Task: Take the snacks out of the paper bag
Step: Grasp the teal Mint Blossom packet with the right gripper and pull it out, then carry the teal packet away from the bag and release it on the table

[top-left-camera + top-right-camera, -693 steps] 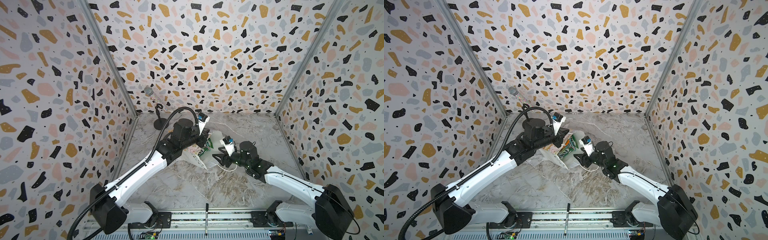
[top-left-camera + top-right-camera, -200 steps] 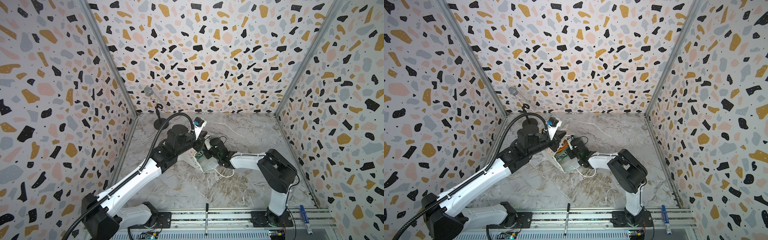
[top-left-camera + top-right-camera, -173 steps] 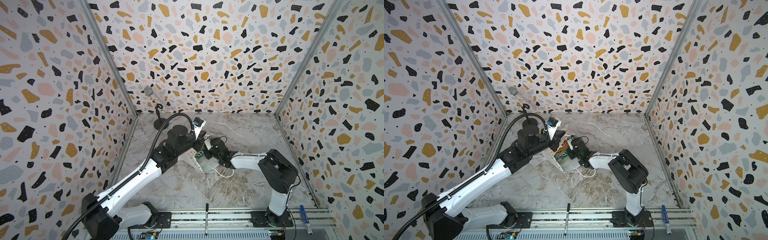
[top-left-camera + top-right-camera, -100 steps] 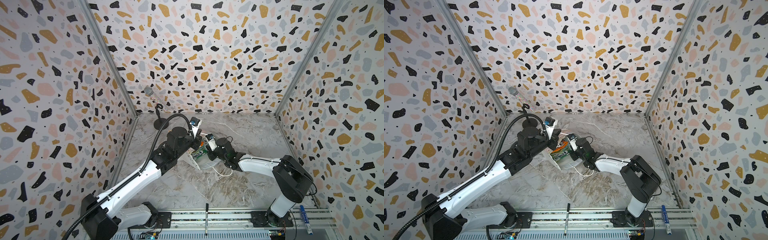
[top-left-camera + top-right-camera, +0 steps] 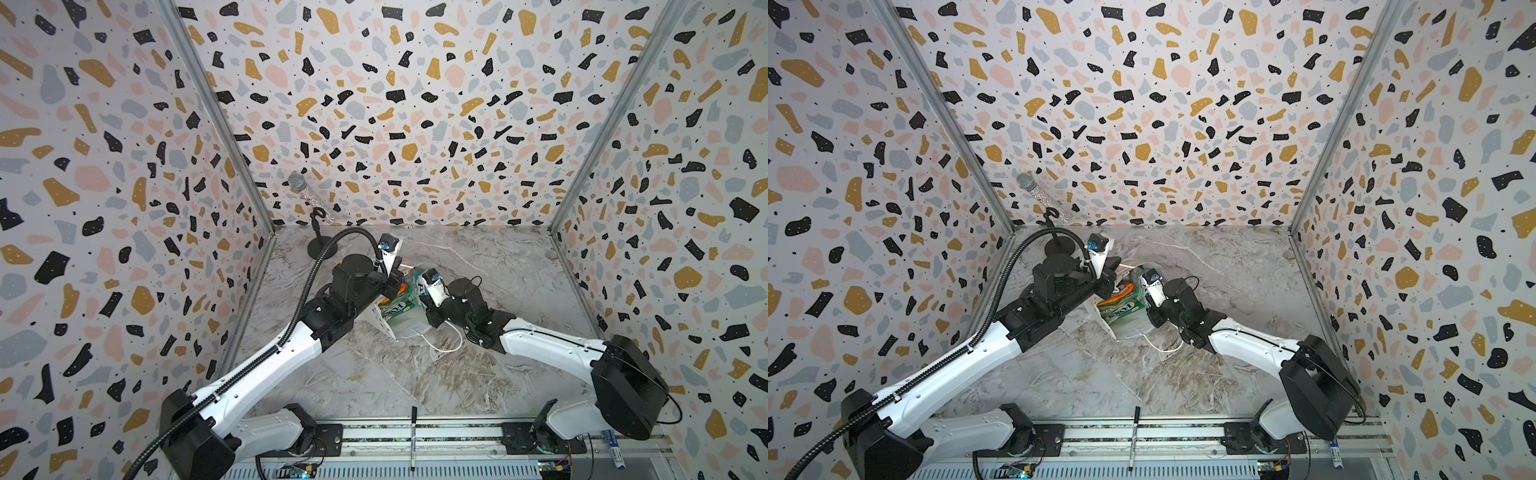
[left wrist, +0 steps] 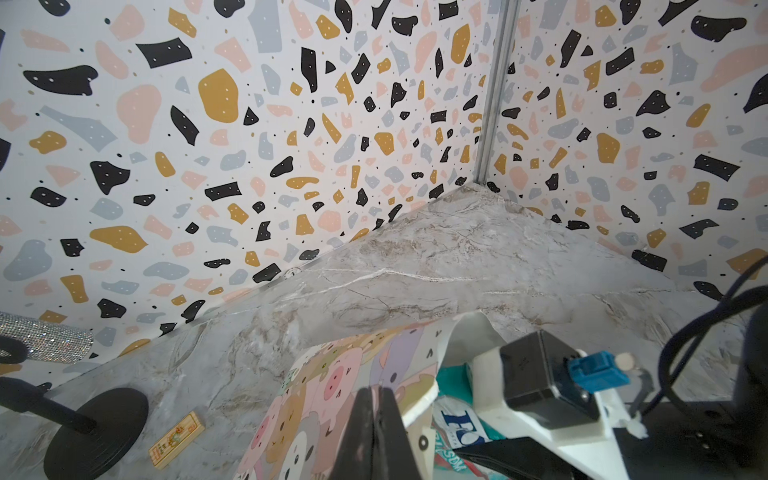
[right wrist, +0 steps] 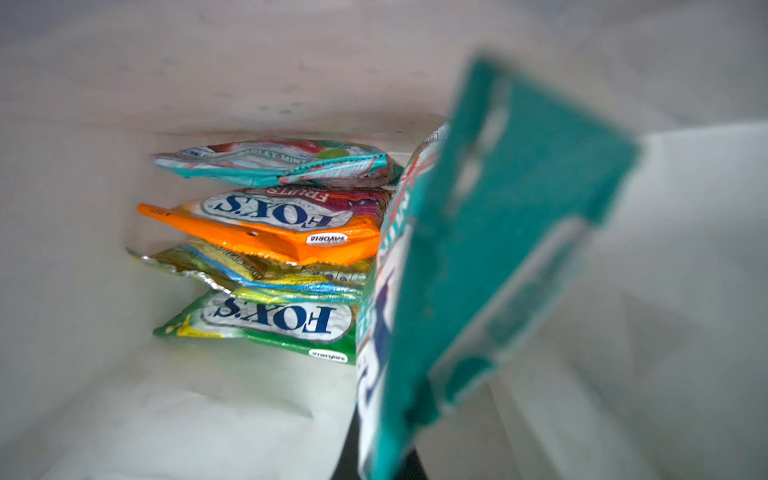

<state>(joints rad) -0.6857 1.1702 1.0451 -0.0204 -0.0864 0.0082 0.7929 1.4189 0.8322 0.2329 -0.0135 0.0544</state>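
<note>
Nothing out yet! The bag point(image 5: 404, 327) sat tilted mid-table, and none of its load lay on the table point(image 5: 374, 374). At its mouth the right claw point(image 5: 424, 296) was clenched on a teal packet point(image 7: 498, 232), only part-way out by my reckoning. Deeper in, four more snacks point(image 7: 270, 232) sat stacked. Farther left, the left claw point(image 6: 376, 419) was pinched shut on the bag's rim, propping it open.

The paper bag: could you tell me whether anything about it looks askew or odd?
The paper bag lies tipped on its side, its upper wall pinched by the left gripper. One cord handle trails loose on the table. A teal packet sits crosswise to the stacked snacks.
</note>
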